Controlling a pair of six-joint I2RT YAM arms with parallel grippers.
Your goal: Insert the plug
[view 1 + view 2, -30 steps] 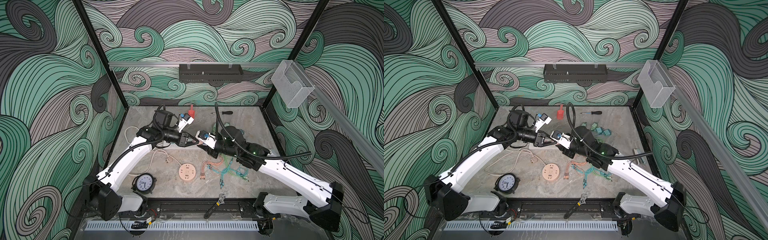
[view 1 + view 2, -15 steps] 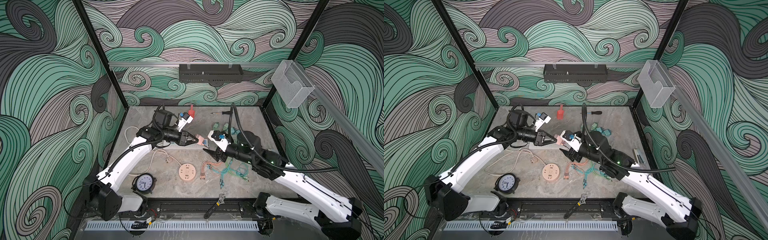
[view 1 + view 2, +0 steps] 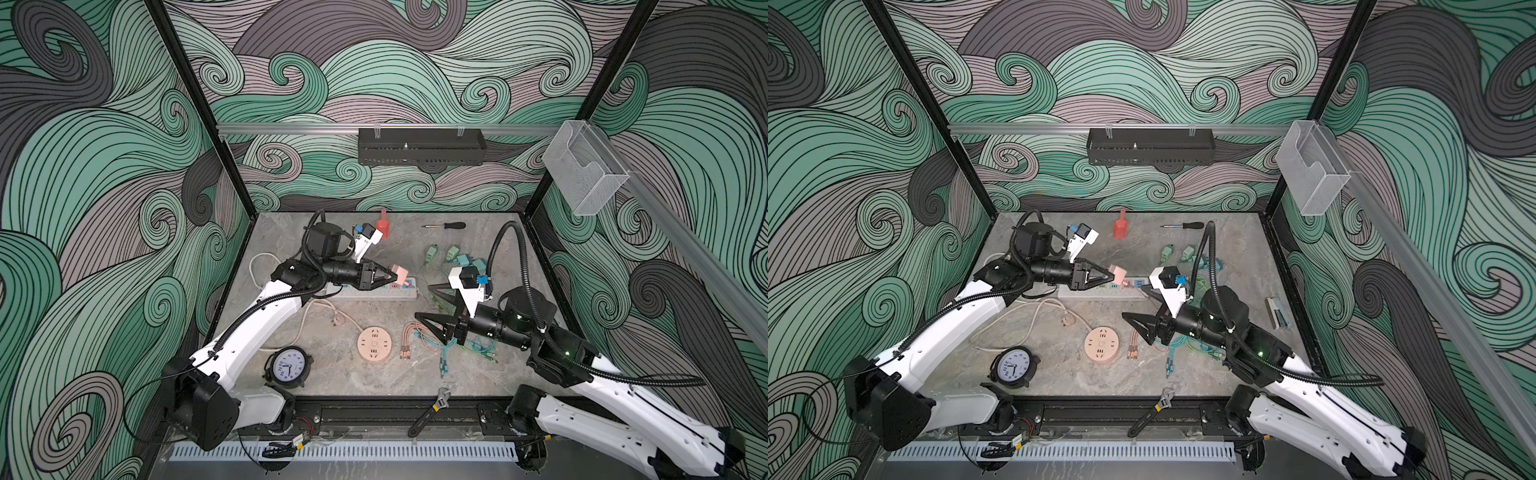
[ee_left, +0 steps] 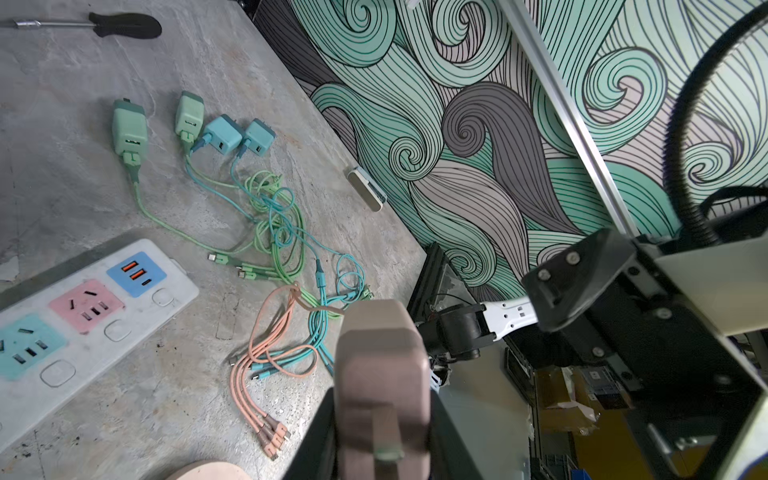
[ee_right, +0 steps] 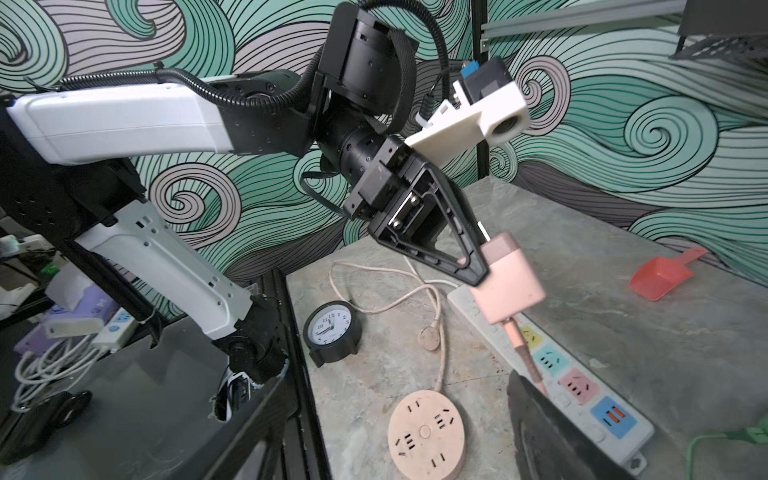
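Clamping plug (image 5: pixel 509 282), left gripper (image 3: pixel 394 276); numbered clock (image 5: pixel 331 326)

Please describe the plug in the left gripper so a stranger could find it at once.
Find the long white power strip in the middle of the table. By its right end the left gripper is shut on a boxy plug. Unlike the green and blue chargers lying on the table, it is pink and held up.

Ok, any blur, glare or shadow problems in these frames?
Both top views: even light, sharp, no glare. Left wrist view: pink charger close to the lens, soft and shadowed; power strip crisp. Right wrist view: clock face legible, nearest dark finger blurred.
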